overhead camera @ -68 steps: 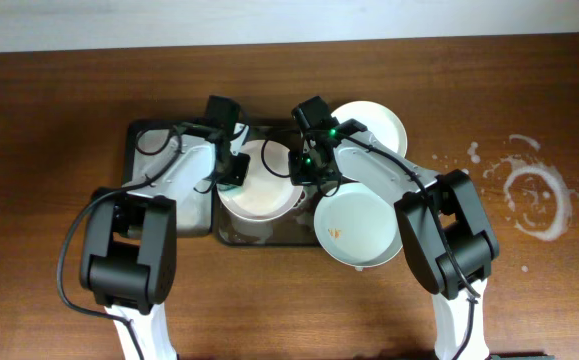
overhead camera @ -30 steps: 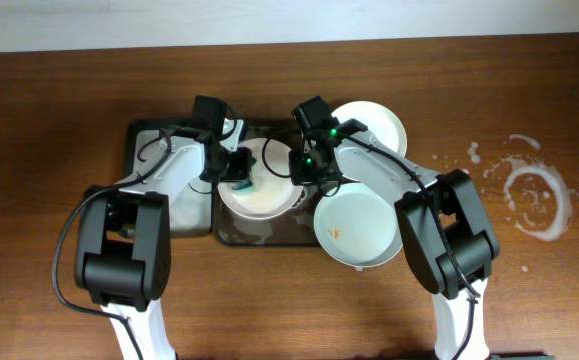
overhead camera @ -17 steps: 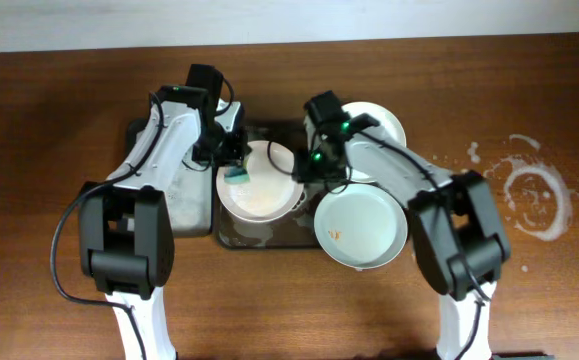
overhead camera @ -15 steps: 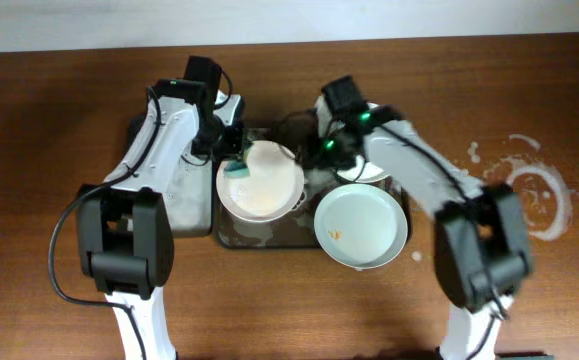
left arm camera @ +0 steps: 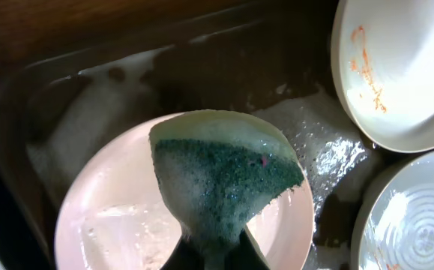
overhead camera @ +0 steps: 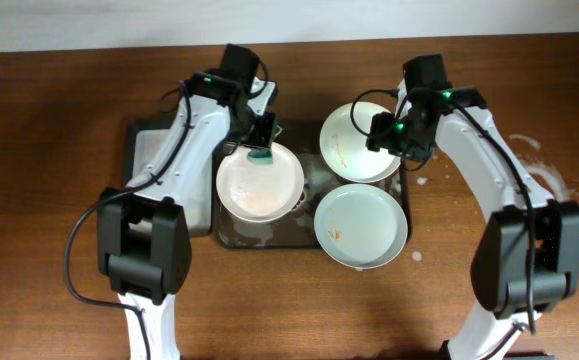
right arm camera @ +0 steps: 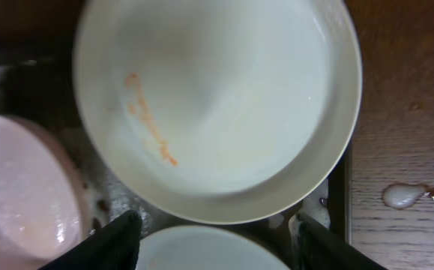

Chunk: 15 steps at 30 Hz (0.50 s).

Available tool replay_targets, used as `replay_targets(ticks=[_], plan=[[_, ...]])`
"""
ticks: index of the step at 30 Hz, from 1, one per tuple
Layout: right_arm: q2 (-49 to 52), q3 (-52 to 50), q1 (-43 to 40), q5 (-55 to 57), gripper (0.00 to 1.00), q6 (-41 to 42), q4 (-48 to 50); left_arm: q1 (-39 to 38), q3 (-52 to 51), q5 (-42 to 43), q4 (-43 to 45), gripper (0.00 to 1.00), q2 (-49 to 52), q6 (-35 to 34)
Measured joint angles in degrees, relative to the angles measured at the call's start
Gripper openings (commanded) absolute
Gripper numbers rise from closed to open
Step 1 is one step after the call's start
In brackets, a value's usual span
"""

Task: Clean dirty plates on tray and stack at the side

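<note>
1. The right gripper (overhead camera: 382,134) has left the right rim of the soapy left plate (overhead camera: 260,190) and swung right, fingers spread above the far plate (overhead camera: 344,145).
2. The left gripper (overhead camera: 260,140) has carried the green sponge (overhead camera: 259,157) to the soapy left plate's far edge.

The left plate (overhead camera: 260,181), the far right plate (overhead camera: 354,142) and the near right plate (overhead camera: 361,222) look like white glazed ceramic, smooth and glossy. The left one has a wet soapy film. The sponge (left arm camera: 224,169) I hold is green, coarse and fibrous, with a pale soft foam edge. The tray (left arm camera: 202,67) is dark, smooth, wet and foamy. The table (overhead camera: 49,120) is brown wood with visible grain, rather matt.
</note>
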Motion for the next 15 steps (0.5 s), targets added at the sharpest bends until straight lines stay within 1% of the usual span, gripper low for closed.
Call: replay_targets(ticks=[1,4,7,10,11,15], plan=[[0.7,0.0,-0.2,0.0,0.64,-0.1,0.0,-0.9,0.0,-1.7,1.0,0.01,0.0,-0.4],[1.1,0.0,-1.6,0.1,0.58,-0.3,0.0,-2.5,0.0,-4.2,3.2,0.01,0.0,-1.1],[1.1,0.0,-2.2,-4.7,0.58,-0.9,0.2,-2.7,0.0,-5.1,3.5,0.01,0.0,-1.7],[1.1,0.0,0.9,-7.8,0.58,-1.2,2.0,-1.7,0.0,-5.6,3.4,0.01,-0.3,-2.6],[1.1,0.0,3.6,-8.8,0.58,-1.2,2.7,-0.6,0.0,-5.7,3.2,0.01,-1.1,-2.9],[3.1,0.0,10.9,-10.0,0.57,-0.5,6.2,4.0,0.0,-6.1,2.1,0.01,-8.3,-3.2]])
